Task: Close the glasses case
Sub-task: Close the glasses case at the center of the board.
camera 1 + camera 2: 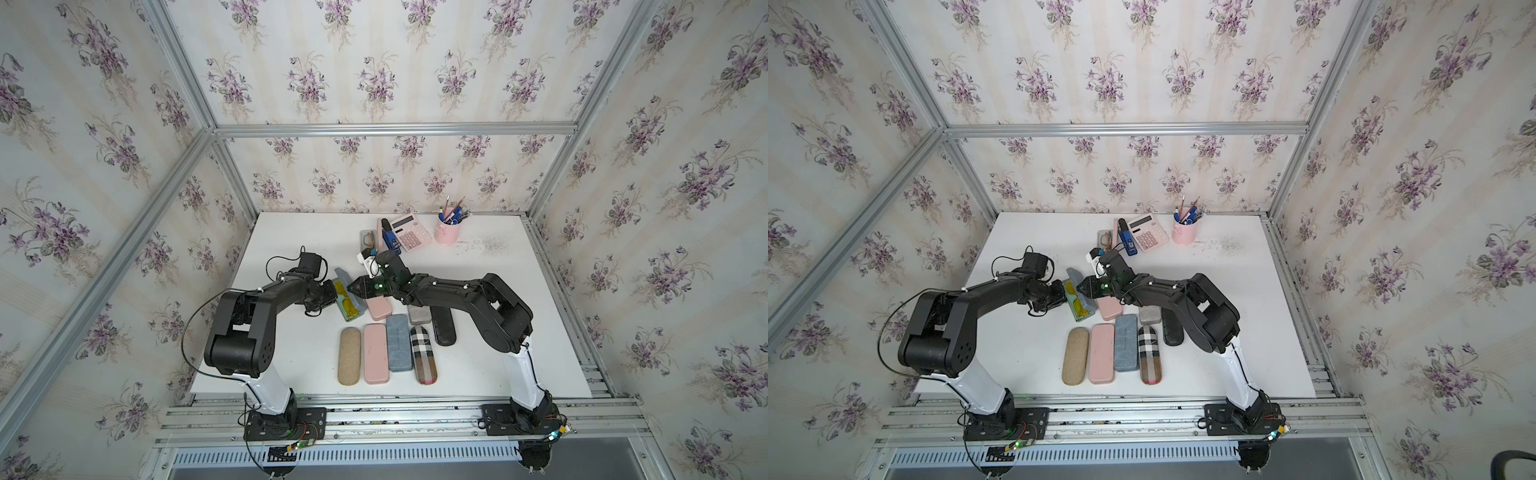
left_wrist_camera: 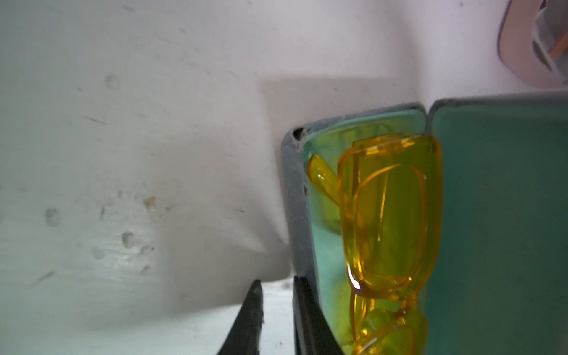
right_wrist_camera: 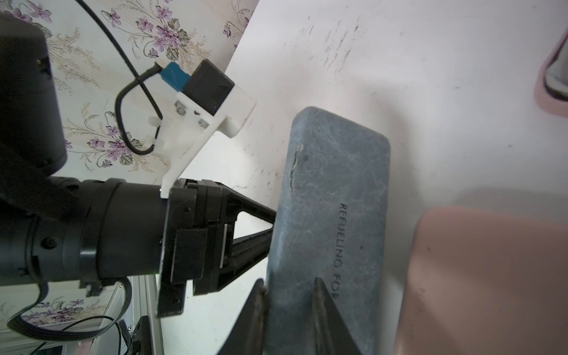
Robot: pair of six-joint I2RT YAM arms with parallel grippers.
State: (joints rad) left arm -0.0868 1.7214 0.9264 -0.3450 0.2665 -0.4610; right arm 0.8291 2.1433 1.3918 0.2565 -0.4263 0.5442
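The grey-blue glasses case (image 1: pixel 352 309) (image 1: pixel 1080 311) lies open mid-table with yellow glasses (image 2: pixel 390 215) on its green lining. Its lid (image 3: pixel 335 184) (image 1: pixel 343 276) stands raised. My right gripper (image 3: pixel 289 284) (image 1: pixel 352 286) holds the lid's free edge, one finger at the edge and the other across the lid's outer face. My left gripper (image 2: pixel 275 281) (image 1: pixel 336 293) is on the case's other side, one finger against the base rim (image 2: pixel 295 199). Only a narrow gap shows between its jaws, with bare table in it. In the right wrist view the left fingers (image 3: pixel 258 209) end behind the lid.
Several closed cases lie in rows in front of the open one: tan (image 1: pixel 349 355), pink (image 1: pixel 376 353), blue-grey (image 1: pixel 398 343), plaid (image 1: pixel 423 353), black (image 1: pixel 442 326). Another pink case (image 1: pixel 378 307) lies right beside it. A calculator (image 1: pixel 411 232), pen cup (image 1: pixel 448 230) and another open case (image 1: pixel 368 239) stand at the back.
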